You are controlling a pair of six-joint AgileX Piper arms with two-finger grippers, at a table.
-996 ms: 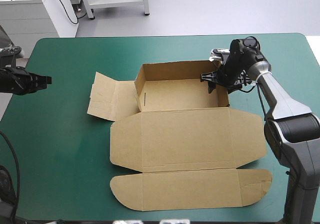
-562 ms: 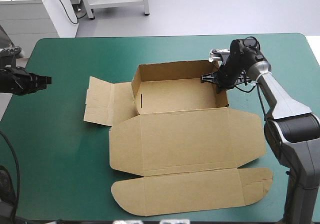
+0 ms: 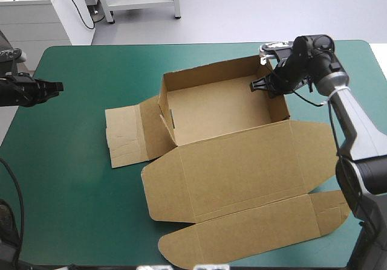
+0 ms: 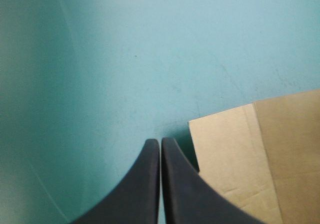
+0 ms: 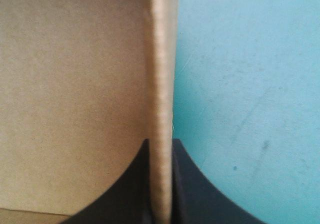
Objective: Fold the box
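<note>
Teal-green surface (image 3: 78,179) carries the brown box (image 3: 217,110), which lies from centre out toward 3 o'clock, skewed a bit to the surface edges. Biggest part is the lid (image 3: 242,167), lying flat at 5 o'clock of the tray, with its tuck flap (image 3: 254,231) flat too, running toward the near edge at 6 o'clock. The tray itself sits at about 1 o'clock of centre, with the far, left and right walls standing and its floor bare. The side flap (image 3: 130,134) at 9 o'clock of the tray lies flat on the cover, not folded over its wall. Right wall (image 3: 281,104) is up. Right gripper (image 3: 271,83) is at 2 o'clock, its fingers clamped on that wall's top edge near the far corner, one inside the tray and one outside. Left gripper (image 3: 57,88) is at 9 o'clock by the surface edge, fingers together on nothing, well apart from the box; in its wrist view only the flap's corner shows ahead. Judgement: about half done. The right side looks formed, while the 9 o'clock flap is not yet raised and tucked.
</note>
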